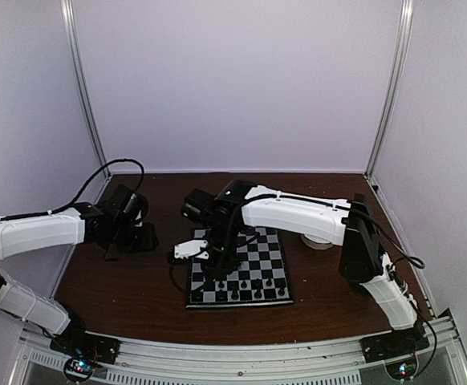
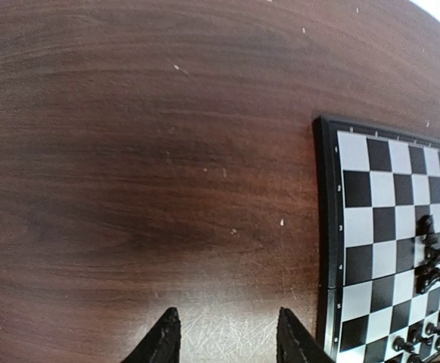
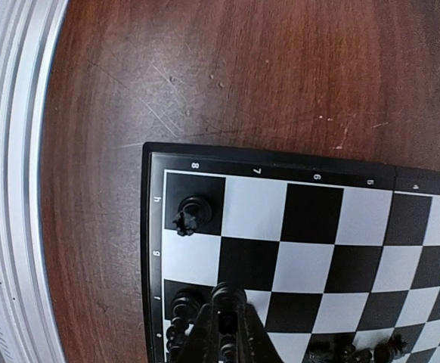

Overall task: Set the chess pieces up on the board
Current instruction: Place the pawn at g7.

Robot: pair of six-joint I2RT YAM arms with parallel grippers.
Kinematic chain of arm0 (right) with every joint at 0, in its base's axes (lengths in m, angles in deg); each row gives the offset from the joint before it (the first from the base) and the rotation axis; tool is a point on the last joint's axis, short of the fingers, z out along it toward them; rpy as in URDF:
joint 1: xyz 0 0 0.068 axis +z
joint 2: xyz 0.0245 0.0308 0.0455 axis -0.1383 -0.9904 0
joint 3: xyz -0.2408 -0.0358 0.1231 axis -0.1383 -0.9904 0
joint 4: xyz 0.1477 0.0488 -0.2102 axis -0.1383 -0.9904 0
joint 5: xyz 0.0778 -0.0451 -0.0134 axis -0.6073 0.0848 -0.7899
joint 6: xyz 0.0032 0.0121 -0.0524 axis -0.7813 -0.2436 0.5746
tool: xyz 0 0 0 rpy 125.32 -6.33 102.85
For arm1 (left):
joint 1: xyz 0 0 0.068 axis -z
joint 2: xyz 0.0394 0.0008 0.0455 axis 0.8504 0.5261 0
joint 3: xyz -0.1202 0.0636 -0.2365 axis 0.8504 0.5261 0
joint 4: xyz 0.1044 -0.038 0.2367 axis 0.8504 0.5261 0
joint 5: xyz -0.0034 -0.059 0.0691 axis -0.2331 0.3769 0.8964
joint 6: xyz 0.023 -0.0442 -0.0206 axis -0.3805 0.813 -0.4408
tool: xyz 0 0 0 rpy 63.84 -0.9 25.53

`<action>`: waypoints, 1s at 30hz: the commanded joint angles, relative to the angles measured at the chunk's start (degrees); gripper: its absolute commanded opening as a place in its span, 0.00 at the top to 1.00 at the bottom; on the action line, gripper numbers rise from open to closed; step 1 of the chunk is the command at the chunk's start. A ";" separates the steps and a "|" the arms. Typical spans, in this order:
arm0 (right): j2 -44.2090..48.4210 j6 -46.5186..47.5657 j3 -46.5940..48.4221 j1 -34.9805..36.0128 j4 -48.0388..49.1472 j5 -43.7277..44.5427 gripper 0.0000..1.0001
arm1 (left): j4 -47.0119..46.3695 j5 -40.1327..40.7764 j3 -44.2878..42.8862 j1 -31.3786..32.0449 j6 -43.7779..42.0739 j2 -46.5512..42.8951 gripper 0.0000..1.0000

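**Chess pieces, black, small, glossy plastic**

The chess pieces (image 1: 241,290) are ranged along the near edge of the chessboard (image 1: 275,257), with a lone piece (image 3: 192,214) on a corner square. They are judged very light, rigid, slick and easily toppled, and are best taken from above, across the head or narrow stem. The right gripper (image 3: 226,321) is closed on one held piece (image 3: 227,295). The left gripper (image 2: 227,344) is parted and empty over the table (image 2: 129,151) beside the board.

board (image 1: 274,265) far-left corner: hidden under right arm (image 1: 298,215) | pieces (image 1: 244,284) along board's near edge: kinds too small to tell
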 commanded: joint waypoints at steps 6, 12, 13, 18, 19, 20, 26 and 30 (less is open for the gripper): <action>-3.78 0.01 3.10 0.42 -2.28 0.92 0.91 | -0.14 1.16 2.75 -1.78 0.96 -6.66 0.56; -5.16 -0.34 3.56 0.58 -1.96 1.41 0.91 | -0.30 1.20 2.79 -1.79 0.55 -7.18 0.56; -5.47 -0.36 3.79 0.60 -1.81 1.51 0.91 | -0.43 1.22 2.65 -1.79 0.45 -7.22 0.56; -7.06 -0.45 5.03 0.60 -1.74 2.86 0.91 | -0.55 1.11 2.28 -1.79 0.15 -6.75 0.56; -7.18 -0.52 5.12 0.60 -1.70 2.94 0.90 | -0.41 1.06 2.12 -1.79 0.05 -6.65 0.56; -7.39 -0.54 5.08 0.60 -1.69 2.95 0.90 | -0.39 1.05 2.09 -1.83 -0.03 -6.51 0.55; -7.82 -0.67 5.22 0.64 -1.62 3.04 0.86 | -0.28 1.14 2.05 -1.79 -0.26 -6.45 0.55; -7.68 -0.89 5.22 0.60 -1.28 3.35 0.78 | -0.34 1.00 1.78 -1.79 -0.28 -6.04 0.55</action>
